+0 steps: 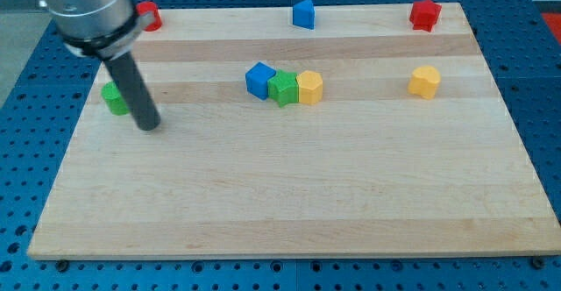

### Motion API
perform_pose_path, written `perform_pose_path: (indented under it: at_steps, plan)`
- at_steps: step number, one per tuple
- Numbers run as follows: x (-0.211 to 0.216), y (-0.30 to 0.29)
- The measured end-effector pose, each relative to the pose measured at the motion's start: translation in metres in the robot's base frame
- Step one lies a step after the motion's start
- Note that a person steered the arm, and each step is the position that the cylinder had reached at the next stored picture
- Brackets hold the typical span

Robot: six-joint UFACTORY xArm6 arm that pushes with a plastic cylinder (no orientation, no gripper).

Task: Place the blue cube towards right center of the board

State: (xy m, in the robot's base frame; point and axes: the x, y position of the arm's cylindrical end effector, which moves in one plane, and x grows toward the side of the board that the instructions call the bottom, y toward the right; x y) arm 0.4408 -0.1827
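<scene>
The blue cube [259,78] sits a little left of the board's middle, in the upper half. It touches a green block [284,88], which touches a yellow block [309,87] on its right. My tip [148,125] rests on the board at the view's left, well left of the blue cube. It is just right of and below a green block [113,98] that the rod partly hides.
A blue block [303,13] stands at the top middle edge, a red block [425,14] at the top right, a red block [148,16] at the top left, partly behind the arm. A yellow block [424,81] sits at the right. The wooden board [289,195] lies on a blue pegboard.
</scene>
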Motion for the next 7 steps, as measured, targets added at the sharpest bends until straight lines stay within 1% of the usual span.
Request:
perform_pose_path:
  at_steps: [1,2,4,5,6,7]
  plan:
    - [-0.016,0.027]
    - [-0.033,0.033]
    - [-0.113,0.087]
    - [-0.127,0.116]
    - [-0.119,0.135]
    - [-0.091,0.137]
